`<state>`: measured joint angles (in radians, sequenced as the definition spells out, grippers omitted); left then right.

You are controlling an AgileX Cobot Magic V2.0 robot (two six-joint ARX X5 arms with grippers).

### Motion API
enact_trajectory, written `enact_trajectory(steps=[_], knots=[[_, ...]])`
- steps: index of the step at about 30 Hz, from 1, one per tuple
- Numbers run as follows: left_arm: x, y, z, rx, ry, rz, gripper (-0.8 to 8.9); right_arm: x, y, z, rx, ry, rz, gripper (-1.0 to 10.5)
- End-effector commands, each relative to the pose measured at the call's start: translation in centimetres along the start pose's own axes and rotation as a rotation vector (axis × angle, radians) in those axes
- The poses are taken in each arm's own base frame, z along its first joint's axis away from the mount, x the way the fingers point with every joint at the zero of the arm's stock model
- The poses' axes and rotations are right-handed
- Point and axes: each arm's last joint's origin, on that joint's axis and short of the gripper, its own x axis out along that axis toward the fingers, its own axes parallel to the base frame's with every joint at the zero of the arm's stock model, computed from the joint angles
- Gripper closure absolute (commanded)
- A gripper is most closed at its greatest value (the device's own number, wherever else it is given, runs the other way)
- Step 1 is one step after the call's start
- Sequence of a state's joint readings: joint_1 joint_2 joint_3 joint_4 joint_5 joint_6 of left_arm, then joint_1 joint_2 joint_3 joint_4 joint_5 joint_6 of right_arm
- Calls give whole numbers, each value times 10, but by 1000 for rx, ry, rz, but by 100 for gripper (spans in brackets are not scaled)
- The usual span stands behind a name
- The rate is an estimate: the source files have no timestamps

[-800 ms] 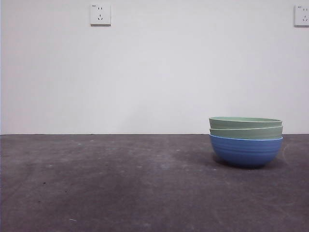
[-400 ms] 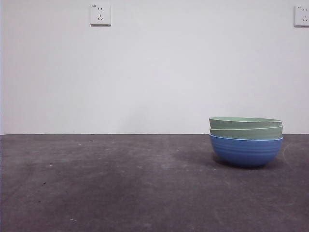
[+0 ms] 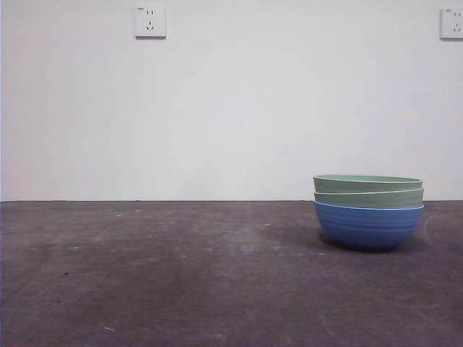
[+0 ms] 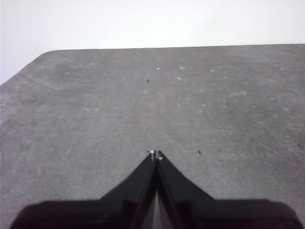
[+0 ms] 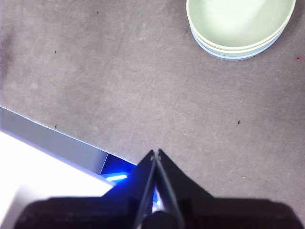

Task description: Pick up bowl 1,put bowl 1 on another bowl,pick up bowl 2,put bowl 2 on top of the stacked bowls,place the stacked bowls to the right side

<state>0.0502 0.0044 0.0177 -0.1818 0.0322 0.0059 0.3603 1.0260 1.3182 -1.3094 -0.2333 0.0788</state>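
The stacked bowls stand on the dark table at the right of the front view: the blue ridged bowl at the bottom, two pale green bowls nested in it. The right wrist view shows the same stacked bowls from above, well away from my right gripper, which is shut and holds nothing. My left gripper is also shut and empty, over bare table, with no bowl in its view. Neither gripper shows in the front view.
The grey table runs back to a white wall with two sockets. The right wrist view shows the table's edge and a blue light below it.
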Motion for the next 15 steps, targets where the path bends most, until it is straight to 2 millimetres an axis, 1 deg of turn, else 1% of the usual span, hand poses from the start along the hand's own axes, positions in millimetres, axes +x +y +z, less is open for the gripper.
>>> enact_trajectory(steps=[1, 11, 12, 13, 15], knots=[[1, 1, -5, -11, 11, 8, 817, 1, 0, 0, 2, 3, -1, 944], [1, 1, -5, -11, 11, 8, 817, 1, -1, -1, 2, 1, -5, 944], [1, 1, -5, -11, 11, 8, 817, -1, -1, -2, -7, -13, -10, 944], [1, 1, -5, -11, 11, 8, 817, -6, -2, -3, -61, -47, -29, 945], [1, 1, -5, -11, 11, 8, 817, -17, -4, -4, -100, -150, -56, 944]])
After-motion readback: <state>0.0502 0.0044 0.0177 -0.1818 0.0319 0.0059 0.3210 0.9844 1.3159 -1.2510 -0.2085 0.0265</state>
